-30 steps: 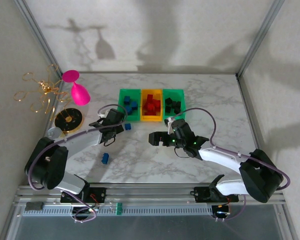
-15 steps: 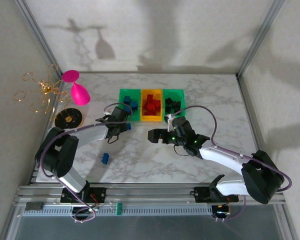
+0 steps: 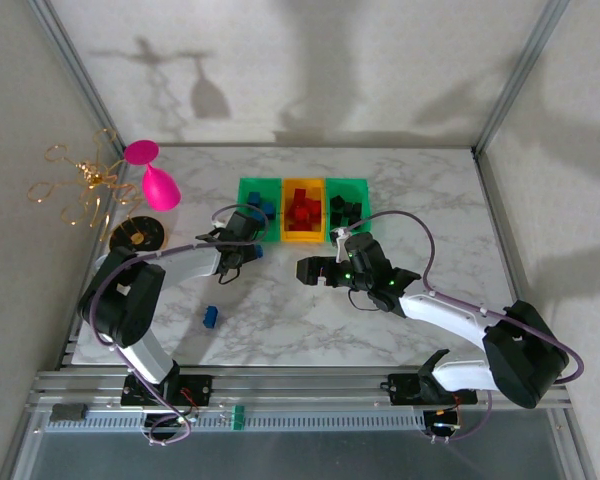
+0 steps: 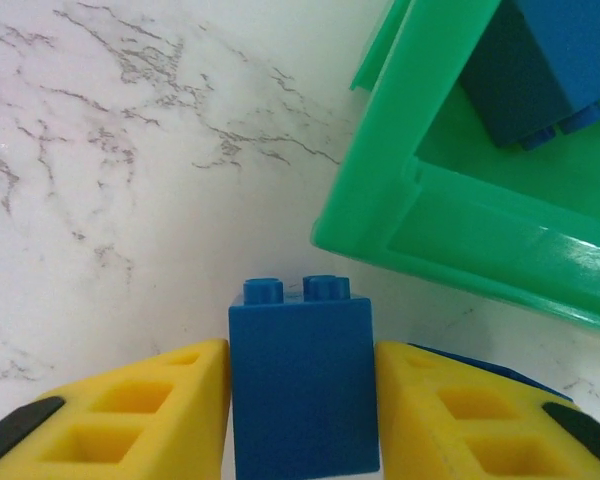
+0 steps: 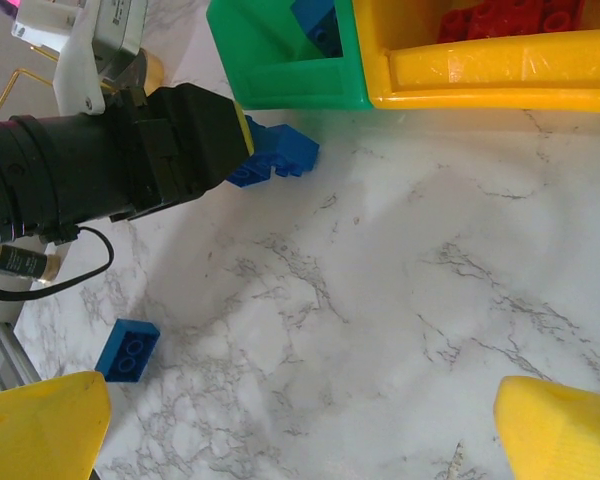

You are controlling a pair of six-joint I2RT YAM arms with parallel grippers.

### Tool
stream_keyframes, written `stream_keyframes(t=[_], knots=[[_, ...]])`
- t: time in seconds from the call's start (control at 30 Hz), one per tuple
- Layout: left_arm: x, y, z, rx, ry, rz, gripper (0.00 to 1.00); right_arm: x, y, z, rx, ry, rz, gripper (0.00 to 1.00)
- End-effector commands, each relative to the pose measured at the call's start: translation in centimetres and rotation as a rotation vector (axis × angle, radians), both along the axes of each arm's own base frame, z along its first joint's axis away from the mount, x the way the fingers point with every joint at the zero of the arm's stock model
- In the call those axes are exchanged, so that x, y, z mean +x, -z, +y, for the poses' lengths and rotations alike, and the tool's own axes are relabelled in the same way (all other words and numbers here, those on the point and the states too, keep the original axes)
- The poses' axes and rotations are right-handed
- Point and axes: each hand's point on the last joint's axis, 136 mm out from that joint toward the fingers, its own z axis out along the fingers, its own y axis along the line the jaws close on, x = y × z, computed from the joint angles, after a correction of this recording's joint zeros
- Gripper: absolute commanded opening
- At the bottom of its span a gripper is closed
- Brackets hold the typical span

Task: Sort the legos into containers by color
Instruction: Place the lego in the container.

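My left gripper [image 4: 300, 352] is shut on a blue lego [image 4: 300, 385], studs pointing away, low over the marble just in front of the left green container [image 4: 380, 200]. Another blue lego [image 4: 550, 70] lies inside that bin. From above, the left gripper [image 3: 246, 252] sits by the bin's near left corner. The three containers stand in a row: green [image 3: 246, 190] with blue legos, orange-yellow [image 3: 303, 238] with red ones, green [image 3: 360, 183] with black ones. A loose blue lego [image 3: 210, 316] lies on the table [image 5: 127, 349]. My right gripper [image 3: 308, 272] is open over bare marble [image 5: 300, 420].
A pink goblet [image 3: 155, 182], a gold wire ornament [image 3: 85, 185] and a round gold-and-black dish [image 3: 138, 237] stand at the far left. The cage posts and the metal rail [image 3: 300, 385] border the table.
The left gripper has slid right and farther away, toward the green bin, and its fingers now press both sides of the blue lego. The right arm has shifted only slightly.
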Motion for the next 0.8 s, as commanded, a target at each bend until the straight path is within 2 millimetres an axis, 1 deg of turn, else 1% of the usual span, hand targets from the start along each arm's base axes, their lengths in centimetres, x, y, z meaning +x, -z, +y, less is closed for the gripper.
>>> stream_keyframes(t=[0.0,0.13,0.23,0.4,0.47,0.53,0.6,0.67,0.7,0.73,0.77], knots=[[-0.8,0.6,1.1,0.057,-0.005,0.043,0.38,0.1,0.2,-0.3,-0.001,0.010,0.006,0.99],[-1.1,-0.6,1.2,0.049,-0.008,0.019,0.37,0.1,-0.3,-0.3,0.008,0.008,-0.002,0.99],[-1.4,-1.9,1.5,0.045,-0.015,-0.002,0.37,0.3,-0.4,-0.4,0.007,0.012,-0.005,0.99],[-2.3,-4.3,1.5,0.006,-0.018,-0.046,0.36,0.4,-0.8,-0.4,0.010,0.011,-0.014,0.98],[-2.4,-5.8,1.3,-0.017,-0.016,-0.075,0.37,0.6,-1.3,-0.5,0.023,0.016,-0.019,0.99],[-1.8,-7.6,1.2,-0.027,-0.011,-0.118,0.37,0.9,-1.7,-0.4,0.037,0.012,-0.022,0.99],[-0.9,-9.1,1.0,-0.015,-0.006,-0.152,0.38,1.3,-2.0,-0.4,0.040,0.016,-0.032,0.99],[0.6,-10.1,0.5,0.001,0.005,-0.167,0.38,1.8,-2.0,-0.5,0.040,0.029,-0.034,0.99],[1.3,-10.3,0.2,0.009,0.010,-0.169,0.38,1.9,-2.0,-0.5,0.041,0.030,-0.036,0.99],[2.2,-10.5,-0.2,0.015,0.016,-0.172,0.38,2.9,-2.2,-1.2,0.042,0.060,-0.039,0.99],[3.1,-10.7,-0.7,0.020,0.023,-0.180,0.38,3.2,-2.2,-1.4,0.040,0.068,-0.037,0.98]])
